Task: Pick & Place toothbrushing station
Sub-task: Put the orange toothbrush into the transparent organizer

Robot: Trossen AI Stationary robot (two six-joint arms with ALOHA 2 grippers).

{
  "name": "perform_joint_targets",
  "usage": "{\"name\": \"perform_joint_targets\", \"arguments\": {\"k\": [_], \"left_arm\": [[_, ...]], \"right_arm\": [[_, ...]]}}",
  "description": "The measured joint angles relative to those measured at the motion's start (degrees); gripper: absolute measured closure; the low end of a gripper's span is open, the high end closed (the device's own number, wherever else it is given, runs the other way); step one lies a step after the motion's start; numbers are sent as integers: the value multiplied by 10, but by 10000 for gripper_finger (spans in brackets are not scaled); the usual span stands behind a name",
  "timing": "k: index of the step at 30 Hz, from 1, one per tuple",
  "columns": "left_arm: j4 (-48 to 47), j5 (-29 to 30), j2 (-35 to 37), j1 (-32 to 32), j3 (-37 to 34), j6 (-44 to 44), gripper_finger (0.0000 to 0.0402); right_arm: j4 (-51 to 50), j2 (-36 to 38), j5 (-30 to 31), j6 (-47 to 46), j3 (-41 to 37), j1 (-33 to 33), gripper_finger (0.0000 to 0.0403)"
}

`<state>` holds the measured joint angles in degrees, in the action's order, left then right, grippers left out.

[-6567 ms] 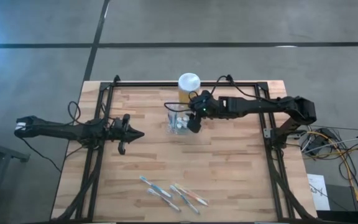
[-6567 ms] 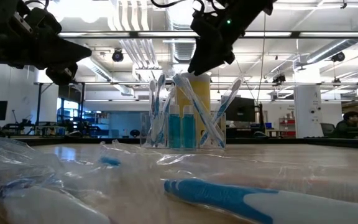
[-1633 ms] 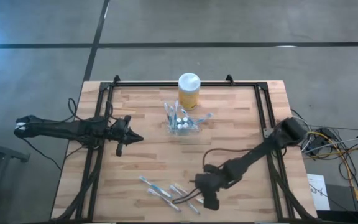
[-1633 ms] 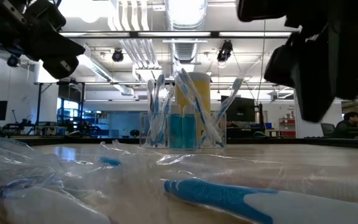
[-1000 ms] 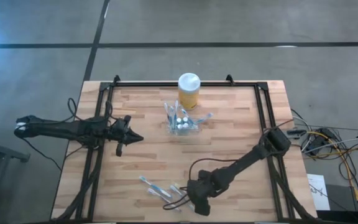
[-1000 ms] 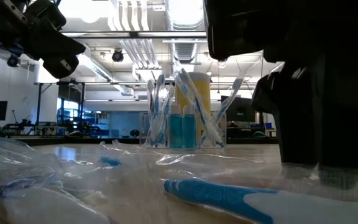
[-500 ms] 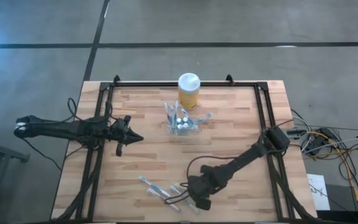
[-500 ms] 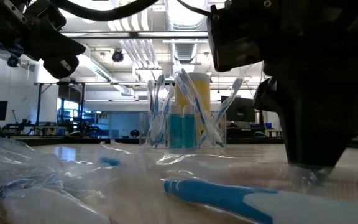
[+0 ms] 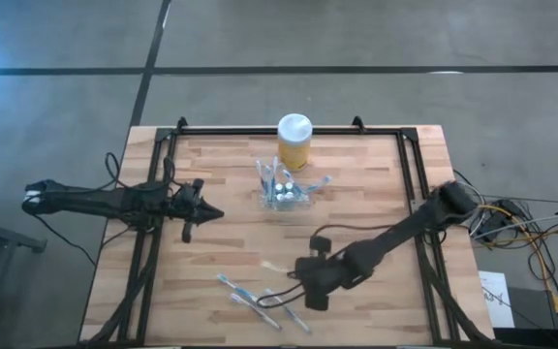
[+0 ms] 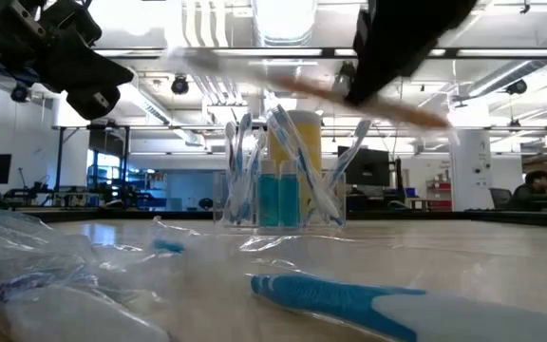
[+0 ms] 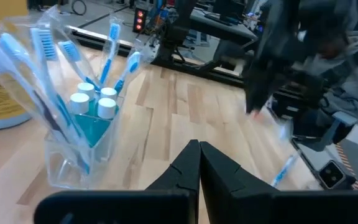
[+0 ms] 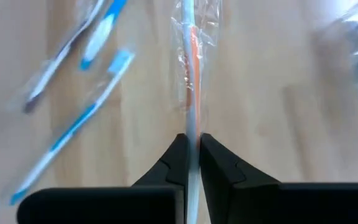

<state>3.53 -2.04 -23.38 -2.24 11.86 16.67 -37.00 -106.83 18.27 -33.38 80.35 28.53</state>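
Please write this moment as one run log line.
right gripper: shut on wrapped orange toothbrush, lifted | left gripper: shut, waiting | holder: untouched

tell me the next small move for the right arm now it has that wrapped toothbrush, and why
Probably carry it up the table toward the clear holder. The right gripper is shut on a wrapped orange-and-white toothbrush, already lifted off the wood, while the holder stands near the yellow jar with other brushes upright in it. The left gripper waits shut at the left side.
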Motion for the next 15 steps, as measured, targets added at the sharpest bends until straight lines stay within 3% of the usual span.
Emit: {"name": "perform_joint_targets", "arguments": {"k": [6, 10, 15], "left_arm": [[5, 44, -1, 0, 0, 0, 392], [50, 72, -15, 0, -10, 3, 392], [114, 5, -90, -7, -13, 3, 392]], "right_arm": [[99, 130, 76, 41, -111, -6, 387], [270, 198, 78, 113, -228, -18, 387], [507, 250, 84, 176, -357, -44, 388]]}}
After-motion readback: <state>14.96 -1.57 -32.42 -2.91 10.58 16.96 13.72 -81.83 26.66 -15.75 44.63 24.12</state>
